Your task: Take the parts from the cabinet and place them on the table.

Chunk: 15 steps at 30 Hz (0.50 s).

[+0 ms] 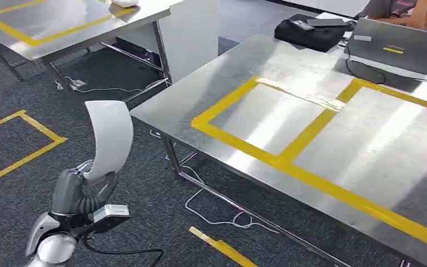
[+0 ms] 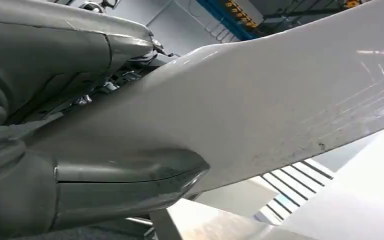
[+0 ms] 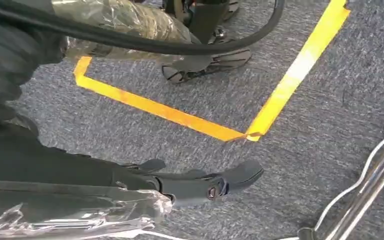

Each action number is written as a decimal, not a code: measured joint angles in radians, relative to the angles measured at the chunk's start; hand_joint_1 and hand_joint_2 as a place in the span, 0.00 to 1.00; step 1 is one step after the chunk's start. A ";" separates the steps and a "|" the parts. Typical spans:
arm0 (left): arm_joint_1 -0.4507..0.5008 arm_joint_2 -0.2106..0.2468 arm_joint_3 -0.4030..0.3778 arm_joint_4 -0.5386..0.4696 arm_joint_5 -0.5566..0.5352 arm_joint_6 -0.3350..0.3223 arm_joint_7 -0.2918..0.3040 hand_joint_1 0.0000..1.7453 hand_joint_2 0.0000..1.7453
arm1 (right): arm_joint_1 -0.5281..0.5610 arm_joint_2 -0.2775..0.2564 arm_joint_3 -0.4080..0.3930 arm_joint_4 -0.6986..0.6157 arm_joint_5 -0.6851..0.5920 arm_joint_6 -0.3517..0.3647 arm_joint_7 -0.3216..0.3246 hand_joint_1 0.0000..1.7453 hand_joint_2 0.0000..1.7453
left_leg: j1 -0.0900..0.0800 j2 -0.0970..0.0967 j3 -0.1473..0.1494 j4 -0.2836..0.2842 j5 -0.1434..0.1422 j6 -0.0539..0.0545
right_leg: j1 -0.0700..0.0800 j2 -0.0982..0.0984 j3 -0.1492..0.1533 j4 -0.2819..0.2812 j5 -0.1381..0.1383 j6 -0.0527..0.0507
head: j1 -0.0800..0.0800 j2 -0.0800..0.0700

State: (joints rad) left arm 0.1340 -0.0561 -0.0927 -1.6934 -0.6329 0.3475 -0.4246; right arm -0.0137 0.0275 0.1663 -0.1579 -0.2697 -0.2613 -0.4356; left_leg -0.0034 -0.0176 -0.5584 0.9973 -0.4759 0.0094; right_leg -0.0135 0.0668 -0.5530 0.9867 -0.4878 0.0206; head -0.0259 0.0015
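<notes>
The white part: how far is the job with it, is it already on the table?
Not yet. The left hand holds the white part upright above the carpet, so taking it from the cabinet looks done. The table with its yellow tape boxes has no part on it. Left: carry the part over and set it down. The right hand hangs near the floor, holding nothing.

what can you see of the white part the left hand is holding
The white part is a thin, smooth, curved panel, plastic by its look, with a glossy face that shows faint scratches and small dark specks in the left wrist view. It stands roughly upright, its lower end gripped by the left hand, whose grey thumb presses on its face. It is held over the grey carpet, short of the steel table with yellow tape, and touches nothing else.
</notes>
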 joint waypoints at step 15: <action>0.007 0.006 0.034 -0.003 0.036 0.002 -0.006 1.00 1.00 | 0.002 0.000 0.000 0.000 -0.017 0.024 0.011 0.00 1.00 | 0.003 0.000 0.000 0.000 0.002 -0.001 | 0.003 0.000 -0.001 0.003 0.000 0.000 | 0.000 0.000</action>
State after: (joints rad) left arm 0.1410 -0.0496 -0.0584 -1.6964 -0.5967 0.3498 -0.4310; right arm -0.0117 0.0271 0.1667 -0.1579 -0.2865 -0.2373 -0.4250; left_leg 0.0000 -0.0176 -0.5584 0.9972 -0.4744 0.0080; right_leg -0.0105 0.0664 -0.5544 0.9902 -0.4878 0.0203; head -0.0259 0.0015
